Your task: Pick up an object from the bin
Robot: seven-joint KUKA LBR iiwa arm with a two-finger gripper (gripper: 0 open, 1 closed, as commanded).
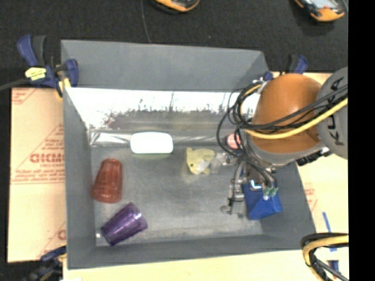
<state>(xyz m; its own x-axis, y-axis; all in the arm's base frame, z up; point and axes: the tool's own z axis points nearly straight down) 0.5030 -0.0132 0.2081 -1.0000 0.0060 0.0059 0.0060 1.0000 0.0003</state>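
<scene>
My gripper [238, 195] hangs low over the bin's right side, under the arm's orange cover. A blue block-shaped thing [263, 204] lies right beside it, touching or nearly touching its right flank. A pale yellow crumpled thing [199, 160] rests on the floor just up and left of the gripper. A small pink thing [234, 139] peeks out by the back wall, partly hidden by the arm's cables.
A white oval bar [152, 143] lies at the back wall, left of centre. A red cup [108, 181] lies on its side at the left, and a purple cup [123, 223] sits in the front left corner.
</scene>
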